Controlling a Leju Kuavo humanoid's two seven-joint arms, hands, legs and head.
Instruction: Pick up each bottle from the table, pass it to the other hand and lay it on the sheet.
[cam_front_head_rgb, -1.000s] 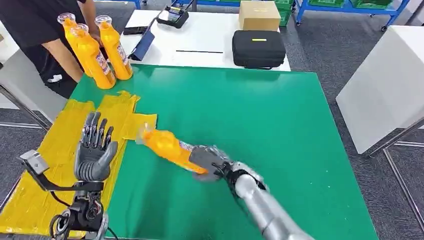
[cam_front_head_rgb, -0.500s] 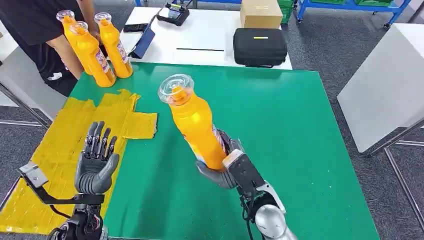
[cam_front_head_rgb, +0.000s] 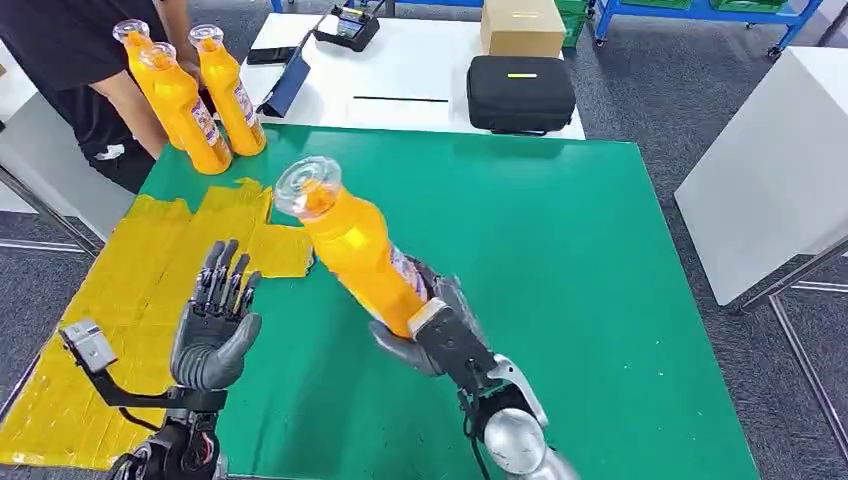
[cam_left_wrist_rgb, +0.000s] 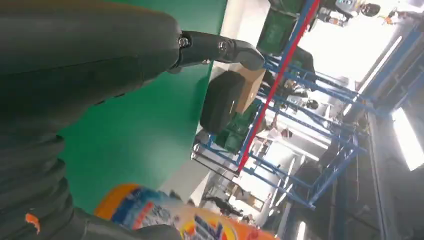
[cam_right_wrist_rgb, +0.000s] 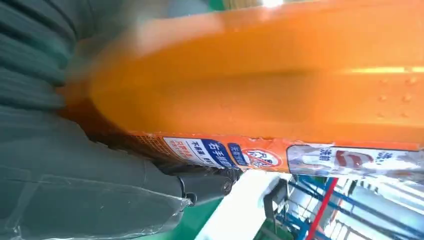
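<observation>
Green table (cam_front_head_rgb: 560, 260) w/ yellow sheet (cam_front_head_rgb: 130, 300); right hand (cam_front_head_rgb: 430, 335) gripping tilted orange bottle (cam_front_head_rgb: 355, 245), left hand (cam_front_head_rgb: 215, 325) fingers spread, nothing held.

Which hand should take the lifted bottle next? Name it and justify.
Left. The left hand is raised, empty, fingers spread, beside the yellow sheet, while the right hand already grips the orange bottle, tilted toward it.

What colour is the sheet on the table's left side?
Yellow. The sheet lies on the green table, clearest in the head view.
</observation>
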